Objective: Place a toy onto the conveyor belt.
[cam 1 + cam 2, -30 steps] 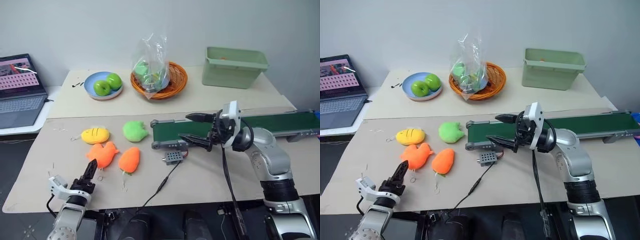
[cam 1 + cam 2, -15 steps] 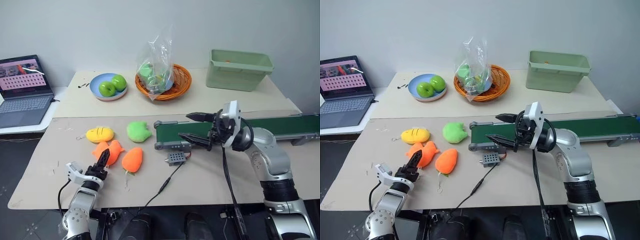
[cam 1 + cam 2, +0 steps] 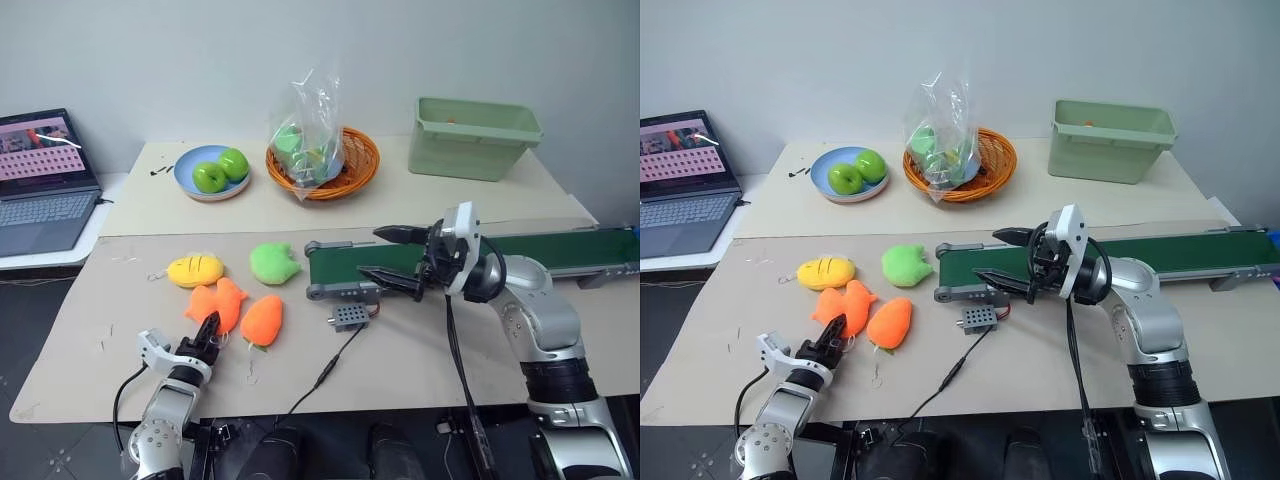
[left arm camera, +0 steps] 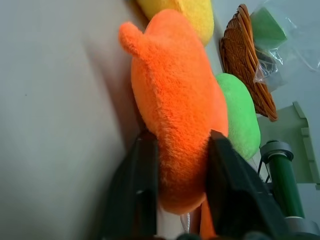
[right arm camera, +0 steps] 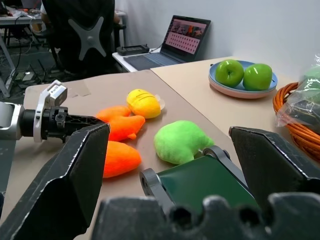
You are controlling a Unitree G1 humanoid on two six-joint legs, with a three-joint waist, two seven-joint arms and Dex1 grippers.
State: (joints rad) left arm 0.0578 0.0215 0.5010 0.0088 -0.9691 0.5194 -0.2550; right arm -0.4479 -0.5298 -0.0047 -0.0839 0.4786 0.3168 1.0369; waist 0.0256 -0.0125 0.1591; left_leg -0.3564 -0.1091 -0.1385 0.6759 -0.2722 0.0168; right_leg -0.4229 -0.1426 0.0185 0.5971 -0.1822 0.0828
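The left claw (image 4: pixel 175 175) has its two black fingers (image 4: pixel 142 190) pinching the near end of the toy (image 3: pixel 215 303), the fuzzy bright orange plush with the lobed, finned outline, and the pile bulges between the pads. The toy lies flat on the tan worktop (image 3: pixel 420 350), stretching away ahead of that claw. Just past it sits the yellow striped plush (image 3: pixel 194 269), rounded and soft. Beside the claw, toward the robot's right, is the smooth oval orange plush (image 3: pixel 261 319), and beyond that one the fluffy green plush (image 3: pixel 273 263).

Well off to the right of the left claw runs the conveyor belt (image 3: pixel 560 250), a long, flat dark green strip in a grey metal frame with a round end roller. The right claw (image 3: pixel 392 258) hangs over the belt's near end, its black pointed fingers (image 5: pixel 75 175) spread wide with nothing between them. Just below it a small grey box (image 3: pixel 349 317) rests on the worktop.
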